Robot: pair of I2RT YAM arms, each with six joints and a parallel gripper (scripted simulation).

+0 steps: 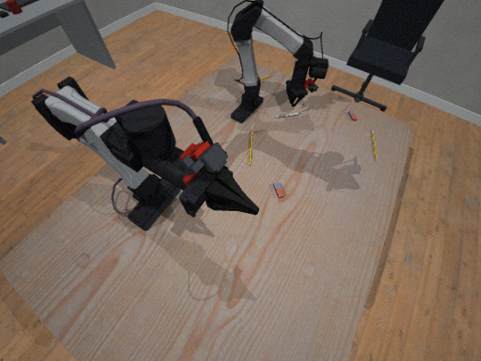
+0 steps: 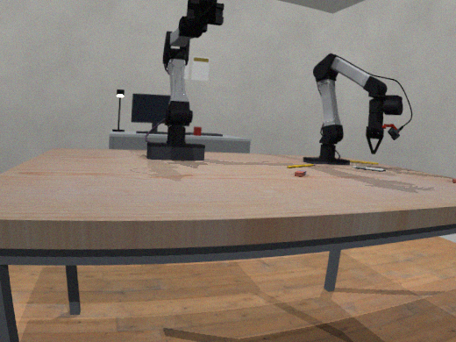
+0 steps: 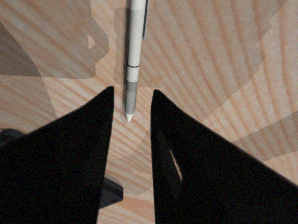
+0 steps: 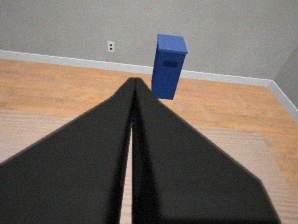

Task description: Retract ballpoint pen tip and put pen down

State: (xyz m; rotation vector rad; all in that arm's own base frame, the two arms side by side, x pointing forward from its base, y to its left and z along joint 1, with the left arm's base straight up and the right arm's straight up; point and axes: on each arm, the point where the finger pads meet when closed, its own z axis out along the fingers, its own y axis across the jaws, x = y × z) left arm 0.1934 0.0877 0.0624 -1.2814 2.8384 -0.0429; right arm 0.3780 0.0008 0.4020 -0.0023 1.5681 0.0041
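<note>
Lying on table: white ballpoint pen with grey grip section point(image 1: 289, 115) point(image 2: 369, 168) point(image 3: 134, 55); probably light, stiff, slippery.
Left claw point(image 1: 296, 103) point(image 2: 374, 152) point(image 3: 132, 91): partly open, nothing held, above pen.
Right claw point(image 1: 257, 211) point(image 4: 135, 80): closed, empty.
Barrel: to be gripped mid-length.
Tip: hard to pinch.

Open air between left end effector point(image 1: 296, 103) point(image 2: 374, 152) point(image 3: 132, 90) and pen point(image 1: 288, 115) point(image 2: 369, 168) point(image 3: 134, 50).

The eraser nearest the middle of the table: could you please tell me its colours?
Blue and reddish-orange; the top view shows it best.
</note>
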